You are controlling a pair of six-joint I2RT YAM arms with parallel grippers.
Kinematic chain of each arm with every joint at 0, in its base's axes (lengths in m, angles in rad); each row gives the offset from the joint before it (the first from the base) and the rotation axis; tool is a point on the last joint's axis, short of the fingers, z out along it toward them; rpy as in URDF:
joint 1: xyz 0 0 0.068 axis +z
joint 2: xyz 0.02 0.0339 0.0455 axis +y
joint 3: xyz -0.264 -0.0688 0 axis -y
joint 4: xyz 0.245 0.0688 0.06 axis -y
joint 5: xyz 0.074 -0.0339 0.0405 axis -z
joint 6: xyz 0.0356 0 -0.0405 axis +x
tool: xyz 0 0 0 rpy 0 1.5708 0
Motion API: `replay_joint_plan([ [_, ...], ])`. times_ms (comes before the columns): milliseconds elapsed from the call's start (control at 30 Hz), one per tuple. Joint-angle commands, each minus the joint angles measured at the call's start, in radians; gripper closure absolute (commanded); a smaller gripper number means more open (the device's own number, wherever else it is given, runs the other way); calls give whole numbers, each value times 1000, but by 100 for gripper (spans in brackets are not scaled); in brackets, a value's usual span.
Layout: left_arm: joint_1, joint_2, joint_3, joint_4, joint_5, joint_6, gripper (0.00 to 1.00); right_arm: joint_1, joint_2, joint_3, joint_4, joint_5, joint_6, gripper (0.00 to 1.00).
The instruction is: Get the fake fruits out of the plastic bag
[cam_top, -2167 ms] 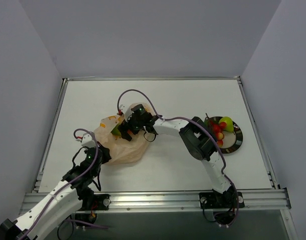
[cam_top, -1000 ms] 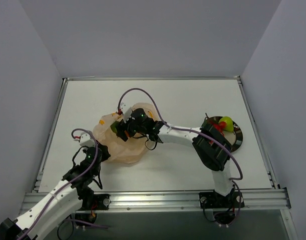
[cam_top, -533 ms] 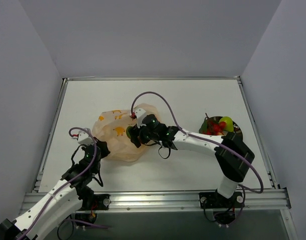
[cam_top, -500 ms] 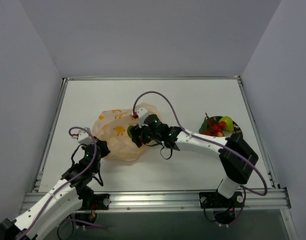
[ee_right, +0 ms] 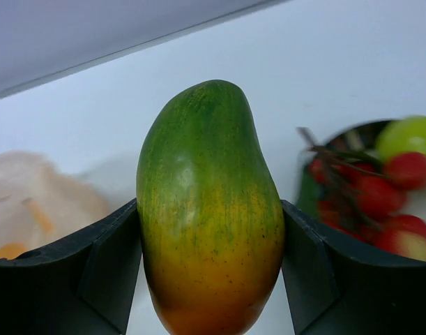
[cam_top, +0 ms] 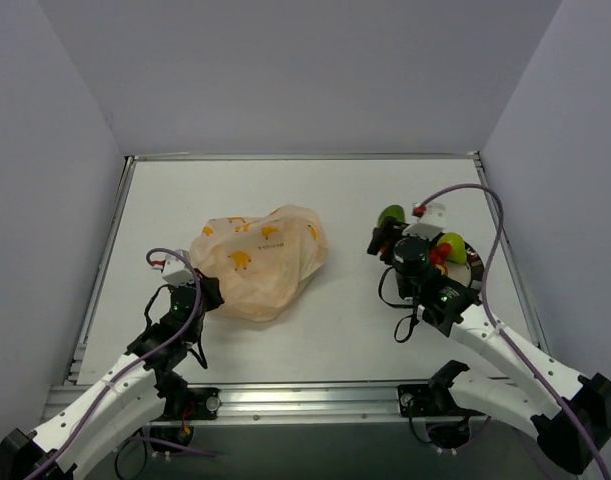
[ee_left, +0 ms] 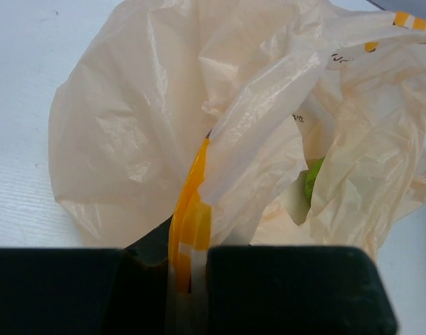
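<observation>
The plastic bag point(cam_top: 260, 262) is pinched by the left hand point(ee_left: 192, 259); the right hand point(cam_top: 386, 231) grips a green-orange mango point(ee_right: 209, 209) near the plate point(cam_top: 477, 281).

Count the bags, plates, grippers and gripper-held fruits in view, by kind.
plastic bag: 1
dark plate: 1
grippers: 2, the left gripper and the right gripper
green-orange fruit, held: 1
Total: 5

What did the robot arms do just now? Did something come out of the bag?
The right gripper pulled a green-and-orange mango out of the plastic bag and swung right, toward the dark plate, still holding it. The bag spread a bit wider. The left gripper stayed shut on the bag's handle, and the fruits on the plate did not move.
</observation>
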Motion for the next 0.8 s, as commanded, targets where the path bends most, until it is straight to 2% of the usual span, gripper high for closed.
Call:
replay_joint_plan([
  [0,-7,20,48,72,49,34,98,-160,-114,-91,-115,272,199,77],
  [33,-7,22,48,72,52,32,98,-219,-131,-112,-117,209,215,77],
  [67,-5,20,51,68,57,29,98,-338,-148,-147,-123,178,242,78],
  [167,-7,-3,48,60,72,26,98,-541,-161,-186,-124,43,275,75],
  [367,-7,-26,42,54,80,23,98,-704,-147,-243,-109,-17,270,73],
  [400,-7,-26,42,58,81,23,98,-778,-132,-248,-97,-93,255,73],
  [500,-7,-24,39,62,81,20,98,-853,-63,-277,-40,-236,258,73],
  [767,-8,6,37,74,78,20,98,-906,5,-326,35,-313,247,68],
])
